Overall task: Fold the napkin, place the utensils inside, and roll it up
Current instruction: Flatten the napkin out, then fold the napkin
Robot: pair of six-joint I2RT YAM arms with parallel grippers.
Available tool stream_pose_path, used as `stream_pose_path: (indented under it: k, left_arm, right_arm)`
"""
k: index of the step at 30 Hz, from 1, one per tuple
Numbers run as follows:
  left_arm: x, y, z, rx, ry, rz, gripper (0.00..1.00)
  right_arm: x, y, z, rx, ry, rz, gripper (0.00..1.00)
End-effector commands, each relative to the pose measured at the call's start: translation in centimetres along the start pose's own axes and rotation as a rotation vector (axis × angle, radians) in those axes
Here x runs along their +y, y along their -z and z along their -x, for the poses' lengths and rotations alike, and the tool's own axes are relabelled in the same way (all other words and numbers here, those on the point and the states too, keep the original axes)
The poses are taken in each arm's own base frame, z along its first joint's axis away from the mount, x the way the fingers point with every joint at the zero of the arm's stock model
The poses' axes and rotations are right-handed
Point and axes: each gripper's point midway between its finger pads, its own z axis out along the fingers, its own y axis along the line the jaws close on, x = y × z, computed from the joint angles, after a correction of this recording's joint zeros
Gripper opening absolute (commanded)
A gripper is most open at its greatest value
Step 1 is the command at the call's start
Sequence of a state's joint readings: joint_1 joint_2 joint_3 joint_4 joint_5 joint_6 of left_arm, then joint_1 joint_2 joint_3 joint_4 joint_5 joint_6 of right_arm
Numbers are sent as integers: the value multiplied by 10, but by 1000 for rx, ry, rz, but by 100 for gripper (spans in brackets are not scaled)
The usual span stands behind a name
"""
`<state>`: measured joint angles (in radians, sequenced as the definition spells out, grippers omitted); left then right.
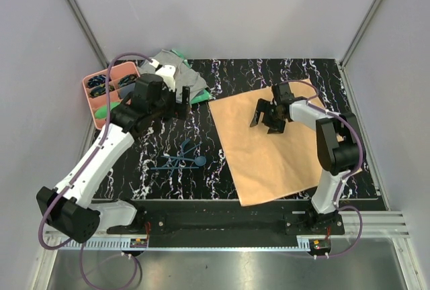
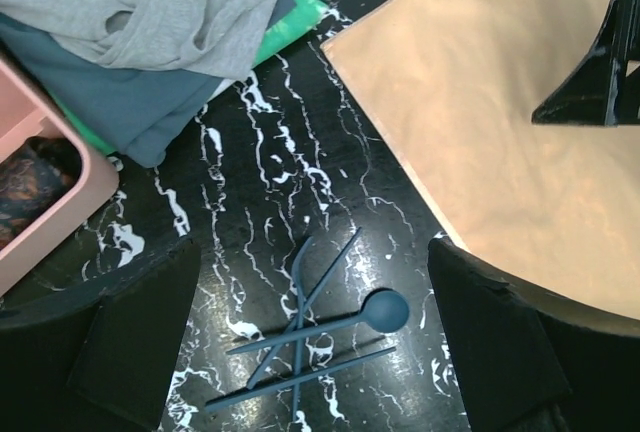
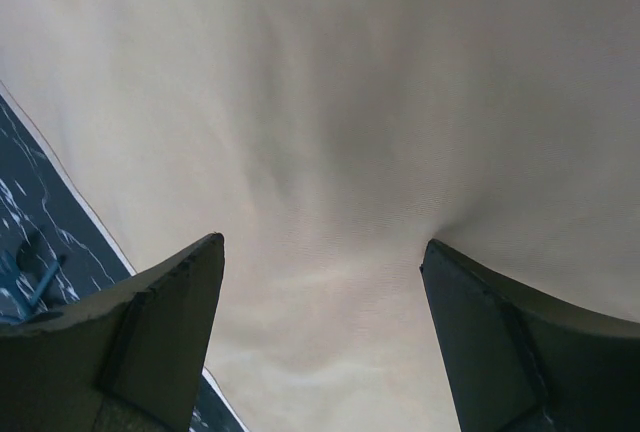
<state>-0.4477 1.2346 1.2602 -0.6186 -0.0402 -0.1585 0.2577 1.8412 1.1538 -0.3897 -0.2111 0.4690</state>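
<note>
The peach-orange napkin (image 1: pixel 275 142) lies spread flat on the right half of the black marbled table; it also shows in the left wrist view (image 2: pixel 500 132) and fills the right wrist view (image 3: pixel 350 102). The dark blue utensils (image 1: pixel 180 160) lie crossed in a small pile left of the napkin, with the round spoon bowl (image 2: pixel 386 310) toward it. My left gripper (image 1: pixel 180 99) is open and empty, up above the table behind the utensils. My right gripper (image 1: pixel 267 117) is open, its fingertips (image 3: pixel 440 252) down on the napkin's middle, dimpling the cloth.
A pink tray (image 1: pixel 106 88) with small dark items stands at the back left. A grey cloth (image 1: pixel 176 70) lies heaped over a green cloth (image 1: pixel 199 97) next to it. The table's front edge runs just below the napkin's near edge.
</note>
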Motion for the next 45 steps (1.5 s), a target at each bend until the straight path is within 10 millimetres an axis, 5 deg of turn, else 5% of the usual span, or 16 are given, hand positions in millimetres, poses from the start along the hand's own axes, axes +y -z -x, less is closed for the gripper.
stream_pose_path:
  k: [1,12,15,18,21,24,29,33,45]
  left_arm:
    - [13,13,23,-116,-33,62,99]
    - [24,19,26,-145,-35,110,99]
    - [23,18,25,-141,-31,107,99]
    - [21,19,25,-142,-27,99,99]
    - [21,18,25,-144,-22,99,99]
    - [22,17,24,-139,-22,106,99]
    - [24,16,22,-134,-18,115,99]
    - [27,15,22,-132,-18,128,99]
    - [29,15,22,-141,4,144,99]
  right_arm:
    - [-14,-26,13,2,-51,-101,89]
    - [-11,-54,68,-38,-60,-182,89]
    - [12,-45,87,-61,13,-111,88]
    - [39,-2,99,-152,162,-72,86]
    - [67,32,73,-189,349,-70,85]
    - [86,49,19,-149,474,-45,83]
    - [108,47,-77,-29,630,1,67]
    - [115,43,-128,22,733,-25,57]
    - [111,29,-201,119,785,-90,49]
